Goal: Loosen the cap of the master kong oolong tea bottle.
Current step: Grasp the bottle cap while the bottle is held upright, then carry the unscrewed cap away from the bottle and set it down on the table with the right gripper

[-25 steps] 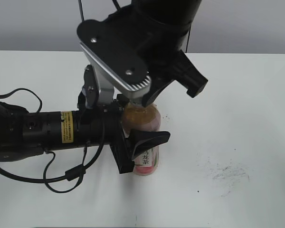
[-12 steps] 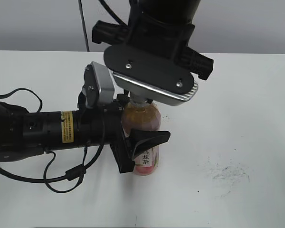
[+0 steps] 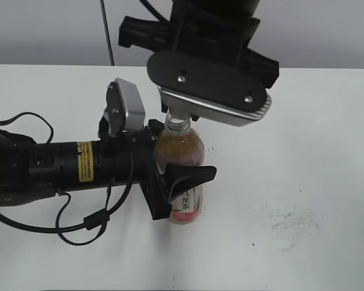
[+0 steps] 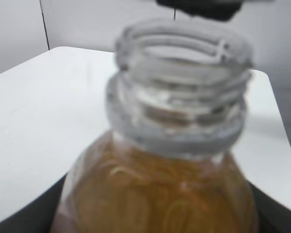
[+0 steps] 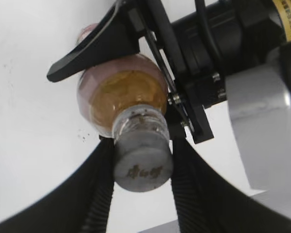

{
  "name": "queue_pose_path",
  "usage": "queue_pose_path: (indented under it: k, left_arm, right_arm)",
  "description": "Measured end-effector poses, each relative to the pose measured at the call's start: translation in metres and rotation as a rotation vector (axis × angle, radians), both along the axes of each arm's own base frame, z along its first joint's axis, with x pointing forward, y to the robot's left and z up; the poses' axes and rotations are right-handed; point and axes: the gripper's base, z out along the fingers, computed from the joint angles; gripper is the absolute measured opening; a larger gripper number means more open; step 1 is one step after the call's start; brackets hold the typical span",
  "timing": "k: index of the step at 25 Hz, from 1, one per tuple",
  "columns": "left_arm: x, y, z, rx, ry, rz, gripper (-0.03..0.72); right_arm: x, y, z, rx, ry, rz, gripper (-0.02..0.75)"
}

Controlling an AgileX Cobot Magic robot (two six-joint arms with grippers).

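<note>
The oolong tea bottle (image 3: 181,154) stands upright on the white table, its pink and white label low at the front. My left gripper (image 3: 177,187) is shut around its body from the left. In the left wrist view the bottle's threaded neck (image 4: 180,92) is bare and open. My right gripper (image 5: 141,145) is above the bottle and shut on the white cap (image 5: 143,165), which has a small mark on top. The cap sits just above the neck (image 5: 138,121). In the exterior view the right wrist (image 3: 212,85) hides the cap.
The left arm (image 3: 54,170) lies low across the left of the table (image 3: 303,139), with a black cable (image 3: 79,233) looping in front of it. Dark scuff marks (image 3: 291,221) are on the table at the right. A grey wall runs along the back.
My right gripper has turned and risen a little over the bottle. The bottle's bare neck now shows below it. The left gripper and the bottle have not moved.
</note>
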Motion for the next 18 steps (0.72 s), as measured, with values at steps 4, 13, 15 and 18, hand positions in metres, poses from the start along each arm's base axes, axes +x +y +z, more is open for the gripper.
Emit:
queue_pose_path:
  k: [4, 13, 15, 18]
  left_arm:
    - [0.000, 0.000, 0.000, 0.000, 0.001, 0.000, 0.447]
    - [0.000, 0.000, 0.000, 0.000, 0.001, 0.000, 0.447]
    - [0.000, 0.000, 0.000, 0.000, 0.001, 0.000, 0.447]
    - [0.000, 0.000, 0.000, 0.000, 0.001, 0.000, 0.447]
  right_arm:
    - [0.000, -0.002, 0.006, -0.001, -0.027, 0.020, 0.272]
    - [0.012, -0.015, 0.010, 0.067, 0.029, -0.530, 0.272]
    - [0.022, -0.026, 0.010, 0.102, 0.063, -0.723, 0.272]
    - [0.041, -0.048, 0.004, 0.137, 0.109, -0.984, 0.272]
